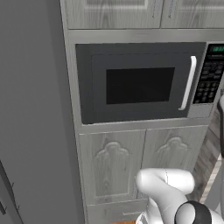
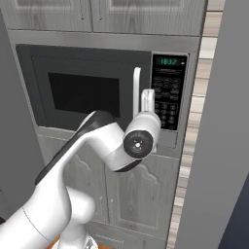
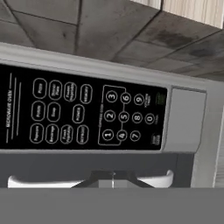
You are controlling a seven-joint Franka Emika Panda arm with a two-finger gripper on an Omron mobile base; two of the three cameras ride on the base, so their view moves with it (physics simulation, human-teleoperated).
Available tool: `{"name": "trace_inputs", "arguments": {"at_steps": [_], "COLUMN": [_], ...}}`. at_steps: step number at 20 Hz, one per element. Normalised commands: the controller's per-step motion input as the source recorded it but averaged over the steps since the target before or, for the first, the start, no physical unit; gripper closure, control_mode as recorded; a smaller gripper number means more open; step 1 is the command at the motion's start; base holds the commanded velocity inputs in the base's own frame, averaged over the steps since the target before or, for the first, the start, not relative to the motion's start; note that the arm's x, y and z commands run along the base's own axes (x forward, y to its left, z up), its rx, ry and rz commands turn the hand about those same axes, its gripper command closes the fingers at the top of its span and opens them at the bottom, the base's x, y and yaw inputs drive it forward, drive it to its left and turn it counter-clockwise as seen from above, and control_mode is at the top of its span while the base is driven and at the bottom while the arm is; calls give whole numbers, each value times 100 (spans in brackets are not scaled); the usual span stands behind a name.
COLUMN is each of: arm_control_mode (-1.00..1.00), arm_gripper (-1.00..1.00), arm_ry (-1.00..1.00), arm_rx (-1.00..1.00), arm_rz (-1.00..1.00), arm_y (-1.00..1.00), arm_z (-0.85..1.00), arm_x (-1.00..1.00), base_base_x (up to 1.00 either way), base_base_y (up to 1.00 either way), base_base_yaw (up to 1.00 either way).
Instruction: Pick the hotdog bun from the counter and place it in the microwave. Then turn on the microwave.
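With its door shut, the microwave (image 1: 140, 83) sits built into grey wood-grain cabinets (image 1: 131, 162), dark window to the left of the white handle (image 1: 188, 83) and black keypad (image 2: 168, 95) (green display lit at its top). Raised before the keypad's lower part, the gripper (image 3: 113, 179) has its two dark fingertips pressed together, holding nothing. Seen from the hand, the keypad lies turned sideways. The bun cannot be made out behind the window.

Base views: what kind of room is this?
Most likely a rendered home kitchen: a built-in microwave with a black keypad sits in a wall of grey wood-grain cabinets, with a brick-pattern backsplash beside it.
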Motion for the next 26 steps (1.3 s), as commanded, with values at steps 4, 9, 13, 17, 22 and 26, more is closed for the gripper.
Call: {"name": "trace_inputs", "arguments": {"at_steps": [4, 9, 13, 17, 22, 26], "arm_control_mode": [-100, -100, -100, -100, -100, -100], "arm_gripper": [100, 100, 100, 100, 100, 100], "arm_ry": [0, 0, 0, 0, 0, 0], "arm_rx": [9, 10, 9, 8, 5, 6], "arm_rz": [-4, -3, -2, -1, -1, -1], "arm_y": [-9, -14, -18, -15, -7, -3], "arm_z": [-14, -9, -7, -9, -15, -14], "arm_x": [0, 0, 0, 0, 1, 5], "base_base_x": [0, 0, 0, 0, 0, 0], "base_base_y": [0, 0, 0, 0, 0, 0], "base_base_yaw": [0, 0, 0, 0, 0, 0]}}
